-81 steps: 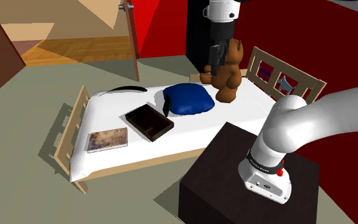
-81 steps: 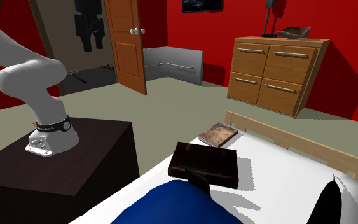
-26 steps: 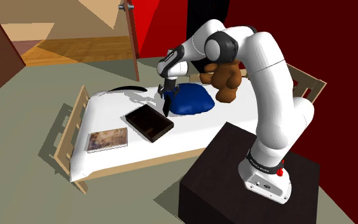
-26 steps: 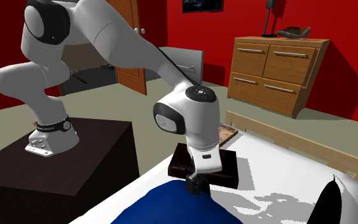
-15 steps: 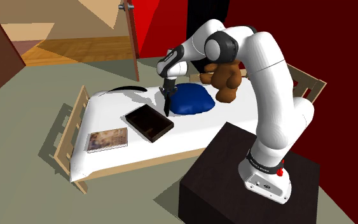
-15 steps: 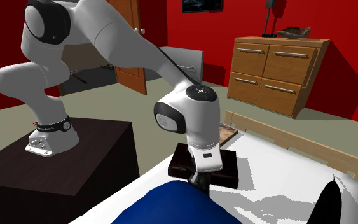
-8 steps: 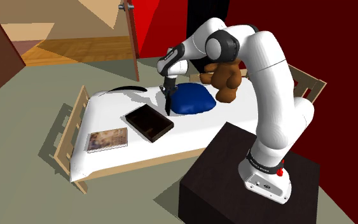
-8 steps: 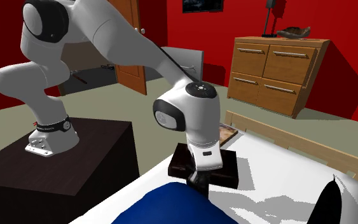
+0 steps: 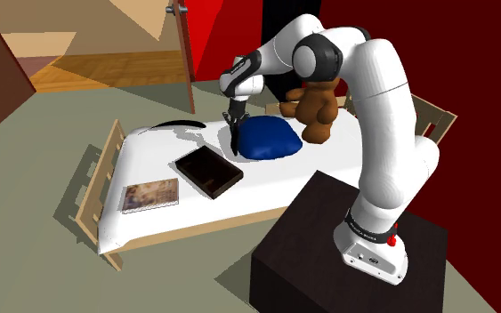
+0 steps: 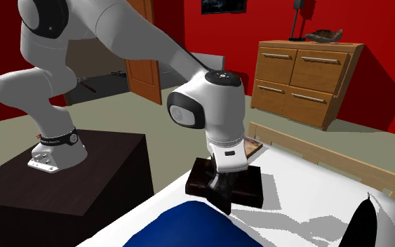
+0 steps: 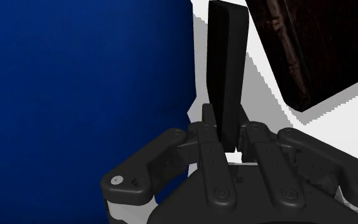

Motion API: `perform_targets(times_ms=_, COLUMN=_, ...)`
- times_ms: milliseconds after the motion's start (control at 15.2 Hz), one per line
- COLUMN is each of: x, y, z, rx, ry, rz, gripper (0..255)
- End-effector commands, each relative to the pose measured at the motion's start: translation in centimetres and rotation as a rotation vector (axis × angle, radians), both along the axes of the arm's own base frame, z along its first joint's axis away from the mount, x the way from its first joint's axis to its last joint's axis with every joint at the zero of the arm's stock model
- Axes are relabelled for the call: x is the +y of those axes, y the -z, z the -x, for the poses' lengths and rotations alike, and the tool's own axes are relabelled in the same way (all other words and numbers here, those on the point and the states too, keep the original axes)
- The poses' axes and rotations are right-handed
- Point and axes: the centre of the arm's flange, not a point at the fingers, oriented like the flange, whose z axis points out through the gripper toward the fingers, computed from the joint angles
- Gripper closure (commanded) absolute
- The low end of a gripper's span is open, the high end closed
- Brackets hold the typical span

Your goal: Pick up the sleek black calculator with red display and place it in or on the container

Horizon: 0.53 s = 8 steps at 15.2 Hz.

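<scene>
**One calculator clasped between the fingers**

From the shoulder view, the gripper (image 9: pixel 236 126) is seen pointing down over the bed (image 9: pixel 150 151), and the thin black calculator (image 9: pixel 237 141) hangs from it. A blue pillow (image 9: pixel 268 139) is set just beside the gripper on the stand's side. The dark, flat container (image 9: pixel 208 172) lies near the gripper on the opposite side. A teddy bear (image 9: pixel 315 108) is seated beyond the pillow, farther from the gripper.

From the second exterior view, the gripper (image 10: pixel 221 188) is seen in front of the container (image 10: pixel 248 184), with the pillow (image 10: pixel 168 228) just below it.

From the wrist view, the gripper (image 11: pixel 227 135) is seen clenched on the calculator (image 11: pixel 227 70). The slab is gripped edge-on at one end and reaches straight out past the fingertips. The pillow (image 11: pixel 82 83) lies to one side of it and the container (image 11: pixel 304 44) to the other, with white sheet (image 11: pixel 269 102) between.
</scene>
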Motion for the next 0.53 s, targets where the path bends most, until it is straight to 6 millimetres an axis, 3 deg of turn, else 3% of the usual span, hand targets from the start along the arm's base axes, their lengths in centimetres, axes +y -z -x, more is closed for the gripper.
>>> perform_targets(times_ms=0, x=-0.1, y=-1.1, z=0.0, rx=0.0, ry=0.0, rz=0.0, gripper=255)
perform_targets(times_ms=462, x=-0.1, y=-4.8, z=0.0, rx=0.0, ry=0.0, rz=0.0, gripper=255)
